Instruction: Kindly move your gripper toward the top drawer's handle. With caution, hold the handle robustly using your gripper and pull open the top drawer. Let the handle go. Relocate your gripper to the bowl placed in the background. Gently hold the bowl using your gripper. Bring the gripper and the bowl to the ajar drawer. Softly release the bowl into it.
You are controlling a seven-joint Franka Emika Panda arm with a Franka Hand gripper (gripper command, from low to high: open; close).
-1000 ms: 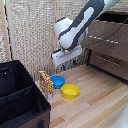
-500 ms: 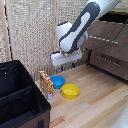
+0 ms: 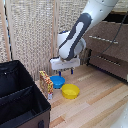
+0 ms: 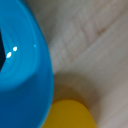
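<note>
My gripper [image 3: 66,73] hangs just above the blue bowl [image 3: 57,82] on the wooden floor, its two blue-tipped fingers apart with nothing between them. In the wrist view the blue bowl [image 4: 22,80] fills one side, very close, and no fingers show. The dark brown dresser stands at the exterior view's right; its top drawer [image 3: 107,44] carries a slim silver handle [image 3: 102,39]. I cannot tell how far that drawer stands open.
A yellow bowl [image 3: 70,91] sits beside the blue one, toward the camera, and shows again as the yellow bowl [image 4: 70,116]. A small colourful carton [image 3: 46,84] stands beside the black fabric box [image 3: 20,100]. A woven screen [image 3: 30,35] lines the back.
The arm has come down, bringing the gripper from higher up to just over the blue bowl. The bowls have not moved.
</note>
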